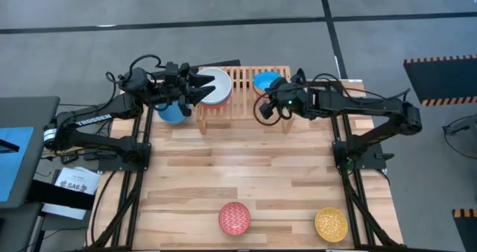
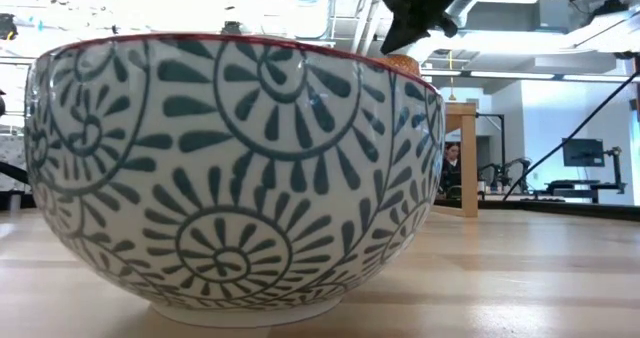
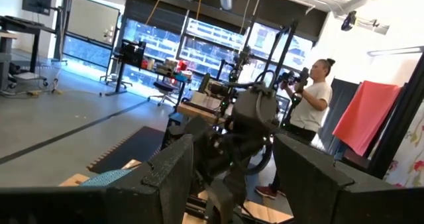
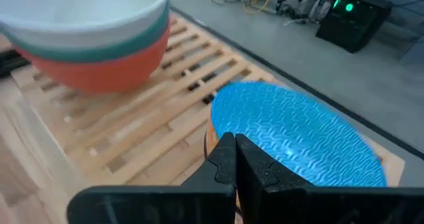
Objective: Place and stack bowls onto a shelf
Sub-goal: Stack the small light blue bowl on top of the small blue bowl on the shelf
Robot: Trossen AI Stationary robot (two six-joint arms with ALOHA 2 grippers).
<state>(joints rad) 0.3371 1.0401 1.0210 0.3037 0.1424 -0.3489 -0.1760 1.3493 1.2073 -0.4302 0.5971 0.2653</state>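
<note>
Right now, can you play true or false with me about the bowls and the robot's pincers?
1. A stack of bowls with a white bowl on top sits on the shelf. True.
2. The right pincer is wide open. False: it is shut, by the patterned blue bowl on the shelf.
3. The red patterned bowl and the yellow bowl are on the shelf. False: both sit on the table, at the edge far from the shelf.
4. The left pincer is open beside the stack. True.
5. A plain blue bowl sits under the left arm, off the shelf. True.
</note>
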